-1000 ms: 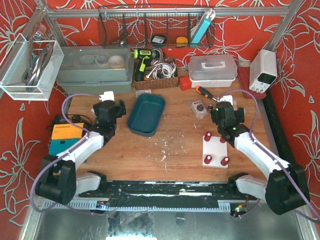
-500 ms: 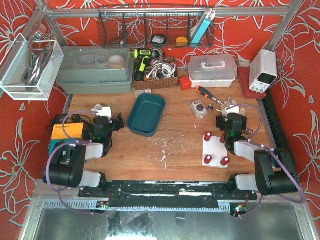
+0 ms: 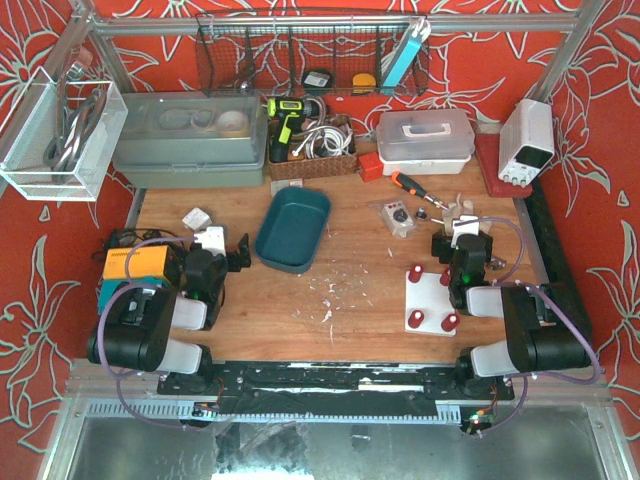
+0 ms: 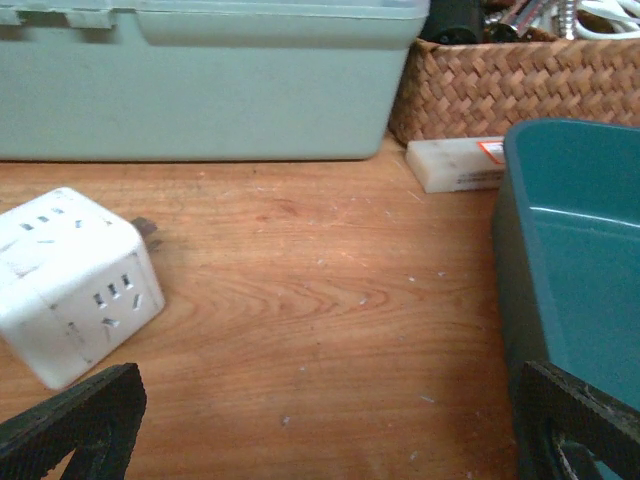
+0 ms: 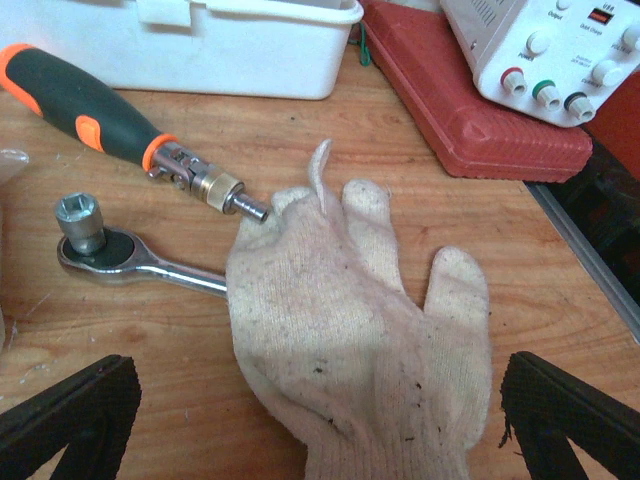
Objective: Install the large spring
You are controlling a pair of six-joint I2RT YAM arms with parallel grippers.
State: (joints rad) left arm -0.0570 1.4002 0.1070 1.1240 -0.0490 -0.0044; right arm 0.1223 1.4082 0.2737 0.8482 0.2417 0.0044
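Plainly, left to right:

1. Left tool [image 4: 325,435]: spread wide with nothing between the tips. It sits low over bare bench [image 4: 300,300], with a white power cube [image 4: 75,285] on one side and a teal tray [image 4: 575,270] on the other.
2. Mid-bench: a white plate [image 3: 428,298] with red knobs [image 3: 415,272] at its corners. This is probably the fixture.
3. Large spring: I cannot find it in any view. It may be seated on the plate already, or lying out of sight in the tray or a box. From above the plate is too small to tell.
4. Right tool [image 5: 315,425]: also spread wide and holding nothing. It hangs over a cloth glove [image 5: 350,330], with a ratchet [image 5: 110,250] and a screwdriver [image 5: 90,110] beside the glove.
5. Handling, as a judgement: the spring is probably light steel, round and slick. It should be stiff across the coils but give along its length, and it may roll or shoot out of a pinch. Best hold is across the coil body near the middle, squarely and not too hard.
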